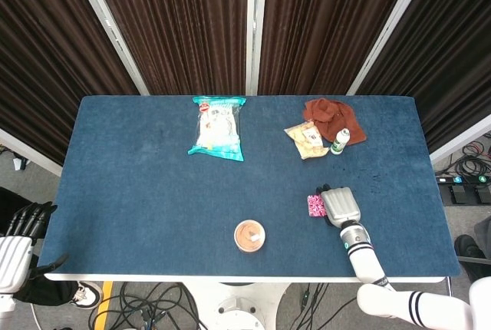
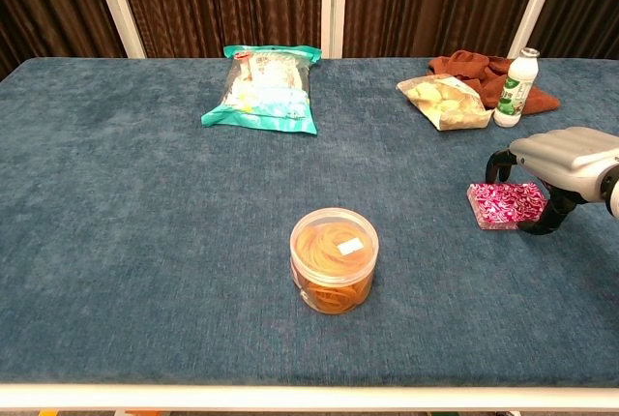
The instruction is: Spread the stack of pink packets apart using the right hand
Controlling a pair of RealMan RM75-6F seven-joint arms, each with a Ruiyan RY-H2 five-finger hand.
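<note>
While dark pleated curtains [image 1: 176, 23] close off the room behind, a blue cloth-covered table [image 1: 138, 192] carries the pink packets [image 2: 503, 205] near its right front; the right hand [image 2: 553, 169] arches over them, fingers curled around the stack. Left hand [image 1: 17, 245] hangs off-table, fingers apart.

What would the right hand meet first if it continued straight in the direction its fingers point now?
Most likely the stack of pink packets: the right hand arches directly over it, fingers curling down around it. Actual contact is unclear.
</note>
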